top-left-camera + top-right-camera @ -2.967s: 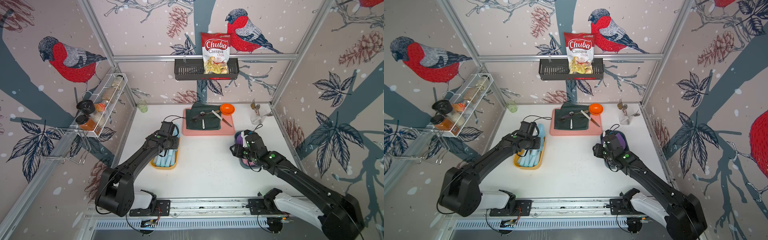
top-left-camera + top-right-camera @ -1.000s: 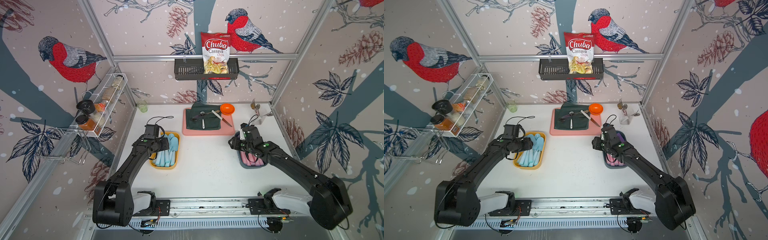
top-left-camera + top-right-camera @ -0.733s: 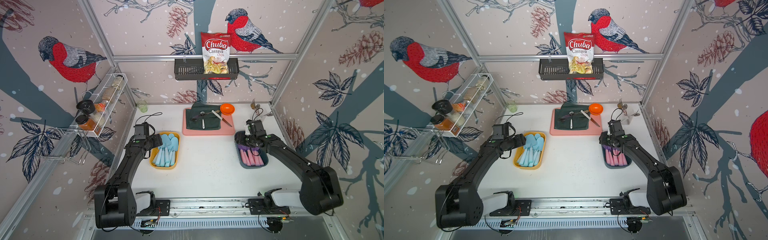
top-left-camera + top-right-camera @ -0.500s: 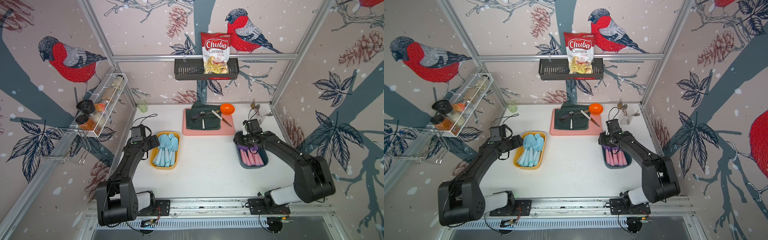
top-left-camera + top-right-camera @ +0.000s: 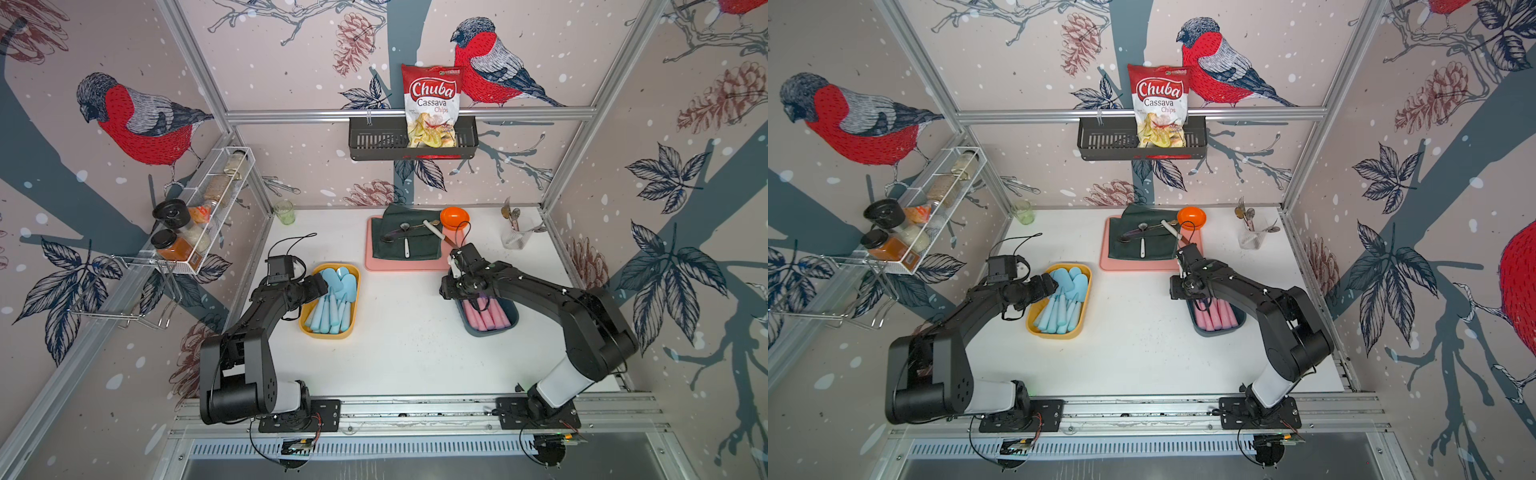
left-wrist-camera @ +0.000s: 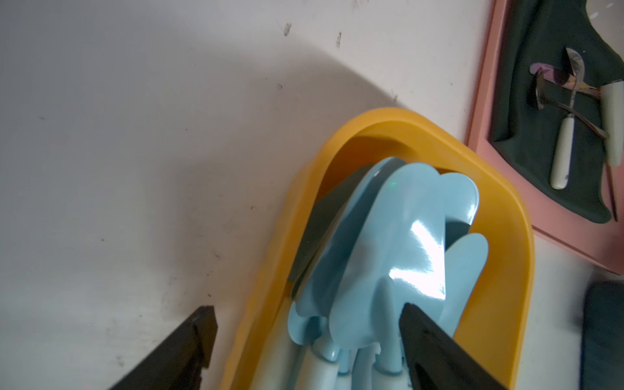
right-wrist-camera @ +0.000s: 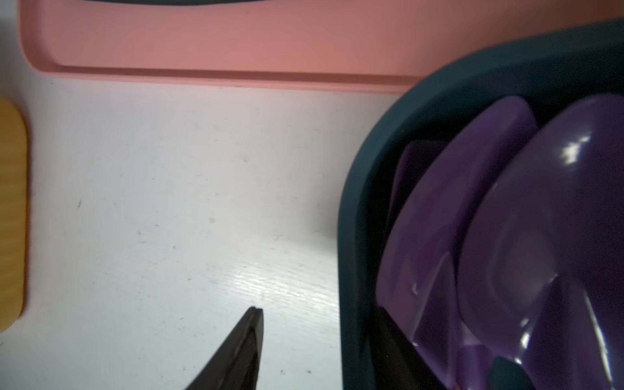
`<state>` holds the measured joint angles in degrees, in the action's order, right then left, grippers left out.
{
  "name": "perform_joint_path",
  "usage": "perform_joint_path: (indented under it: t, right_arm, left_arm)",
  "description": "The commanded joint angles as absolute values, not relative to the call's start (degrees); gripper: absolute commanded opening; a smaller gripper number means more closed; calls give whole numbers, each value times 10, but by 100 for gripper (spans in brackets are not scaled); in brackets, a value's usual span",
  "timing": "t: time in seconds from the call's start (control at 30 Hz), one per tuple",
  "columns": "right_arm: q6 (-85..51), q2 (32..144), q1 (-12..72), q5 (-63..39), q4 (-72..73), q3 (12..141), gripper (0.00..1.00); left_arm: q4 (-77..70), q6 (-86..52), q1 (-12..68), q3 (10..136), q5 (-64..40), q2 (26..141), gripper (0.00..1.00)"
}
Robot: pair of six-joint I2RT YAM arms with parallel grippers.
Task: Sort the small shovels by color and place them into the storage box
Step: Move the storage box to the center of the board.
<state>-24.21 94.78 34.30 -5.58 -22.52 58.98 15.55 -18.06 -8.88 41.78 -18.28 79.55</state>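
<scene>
My left jaws stand wide apart and hold nothing. One of them is over the table (image 5: 407,357), the other over the light blue shovels (image 5: 332,305), which lie together in the yellow tray (image 5: 327,335). My right jaws are also apart, with the wall of the dark blue box (image 5: 486,332) between them, but not clamped on it. In this box lie the purple shovels with pink handles (image 5: 486,316).

Table (image 5: 399,332) free between yellow box (image 5: 328,334), dark box (image 5: 486,333); pink tray (image 5: 399,266) behind.
</scene>
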Motion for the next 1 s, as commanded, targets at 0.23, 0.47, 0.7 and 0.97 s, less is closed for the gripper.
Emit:
perform_joint_path:
  t: [0.23,0.47,0.7,0.97]
  right_arm:
    - [-381,968,439,-54,-148,620,54]
    - [-426,973,479,-55,-104,637,55]
    - [-402,912,453,-23,-149,639,56]
    - [-328,765,359,41,-159,570,57]
  left_arm:
    - [120,-216,-36,380,-273,770,90]
    - [127,-224,12,383,-298,779,90]
    - [127,-195,15,395,-293,756,91]
    - [132,-79,-2,436,-171,719,98]
